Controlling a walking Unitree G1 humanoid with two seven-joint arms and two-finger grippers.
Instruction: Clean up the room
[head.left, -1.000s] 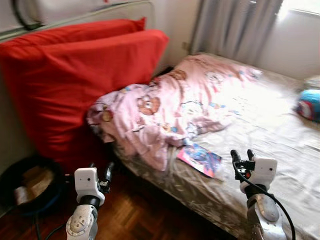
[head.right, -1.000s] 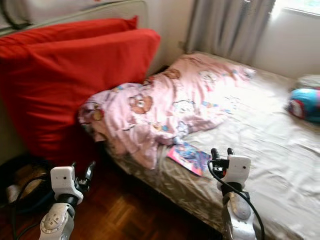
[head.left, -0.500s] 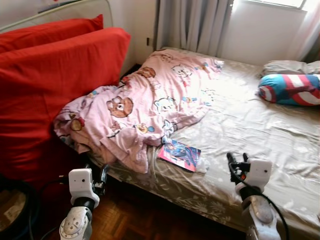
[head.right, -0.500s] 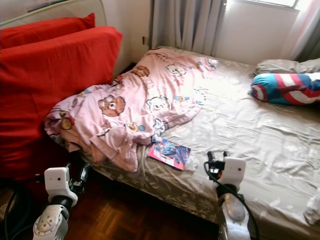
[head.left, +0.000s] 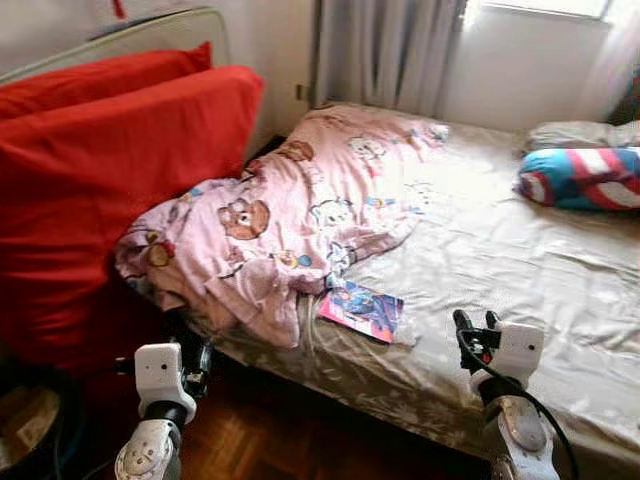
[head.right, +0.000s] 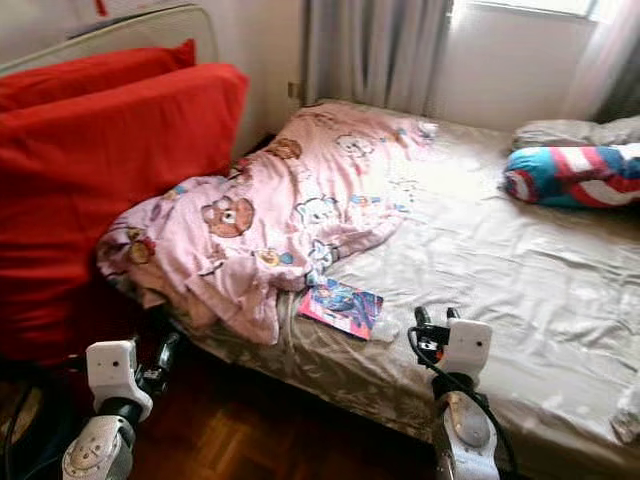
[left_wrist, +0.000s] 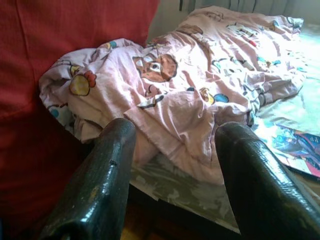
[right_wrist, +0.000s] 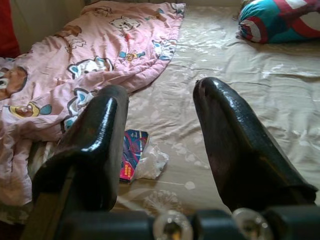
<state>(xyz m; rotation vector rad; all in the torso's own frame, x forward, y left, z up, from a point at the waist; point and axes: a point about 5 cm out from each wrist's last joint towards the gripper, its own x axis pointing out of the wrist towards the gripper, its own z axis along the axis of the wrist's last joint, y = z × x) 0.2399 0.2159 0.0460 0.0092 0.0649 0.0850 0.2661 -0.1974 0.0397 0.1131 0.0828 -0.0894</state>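
My head cameras look forward and down from the bed's foot corner. My left wrist camera sits low, facing the pink blanket close up. My right wrist camera looks across the sheet. Both share the comic book.

Bed ahead of me w/ beige sheet. Pink bear blanket crumpled across its left side, comic book + white tissue near the front edge, striped pillow far right.
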